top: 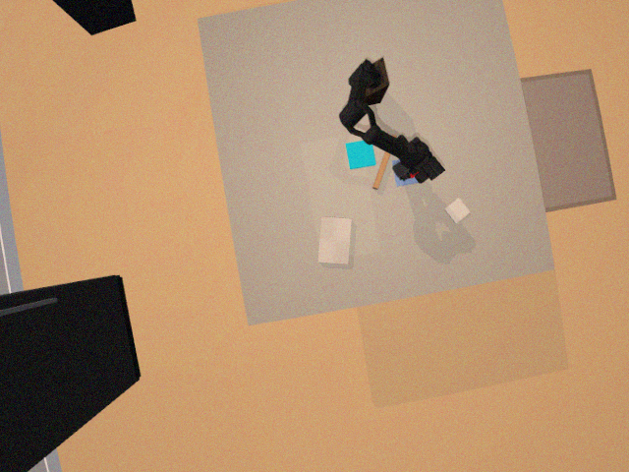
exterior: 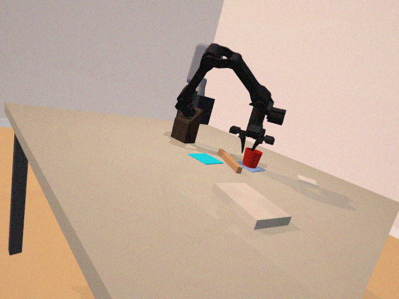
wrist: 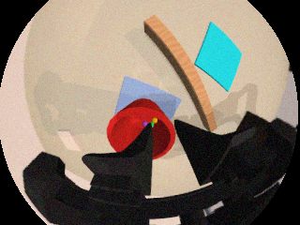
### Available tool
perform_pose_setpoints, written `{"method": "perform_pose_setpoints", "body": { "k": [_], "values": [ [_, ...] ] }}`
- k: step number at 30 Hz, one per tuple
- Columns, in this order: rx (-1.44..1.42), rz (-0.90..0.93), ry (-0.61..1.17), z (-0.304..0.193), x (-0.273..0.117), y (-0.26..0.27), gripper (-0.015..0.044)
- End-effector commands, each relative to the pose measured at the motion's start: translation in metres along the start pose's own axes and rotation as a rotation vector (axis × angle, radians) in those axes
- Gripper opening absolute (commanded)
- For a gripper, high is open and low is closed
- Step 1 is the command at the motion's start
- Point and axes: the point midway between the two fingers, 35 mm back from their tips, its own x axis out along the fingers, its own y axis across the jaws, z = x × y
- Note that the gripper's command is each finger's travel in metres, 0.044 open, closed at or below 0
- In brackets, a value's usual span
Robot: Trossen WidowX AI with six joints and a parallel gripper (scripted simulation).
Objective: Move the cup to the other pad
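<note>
The red cup (top: 414, 175) (exterior: 252, 158) (wrist: 123, 133) stands upright on the blue pad (top: 400, 183) (exterior: 257, 170) (wrist: 140, 91). Several small marbles (wrist: 155, 120) show inside it in the wrist view, partly hidden by a finger. The cyan pad (top: 361, 154) (exterior: 206, 158) (wrist: 218, 56) is bare. My gripper (exterior: 247, 151) (wrist: 163, 124) is partly open and points down at the cup's rim. In the wrist view one fingertip is over the cup's mouth and the other is just outside the rim, with the wall between them. Whether they touch the cup is unclear.
A wooden bar (top: 380, 172) (exterior: 229, 161) (wrist: 180, 63) lies between the two pads. A large pale block (top: 335, 240) (exterior: 254, 199) lies toward the front in the exterior view. A small white tile (top: 457, 209) (exterior: 307, 180) (wrist: 69, 140) lies beyond the blue pad.
</note>
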Motion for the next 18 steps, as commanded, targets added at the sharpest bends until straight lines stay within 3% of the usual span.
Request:
{"method": "perform_pose_setpoints", "body": {
  "k": [1, 11, 15, 18],
  "values": [
    [-0.01, -0.011, -0.003, -0.0012, 0.0097, -0.0037, 0.0148],
    [-0.01, -0.011, -0.003, -0.0012, 0.0136, -0.0042, 0.0148],
    [-0.003, -0.007, 0.0, -0.0007, 0.0118, -0.0025, 0.0043],
    [-0.003, -0.007, 0.0, -0.0007, 0.0118, -0.0025, 0.0023]
  ]
}}
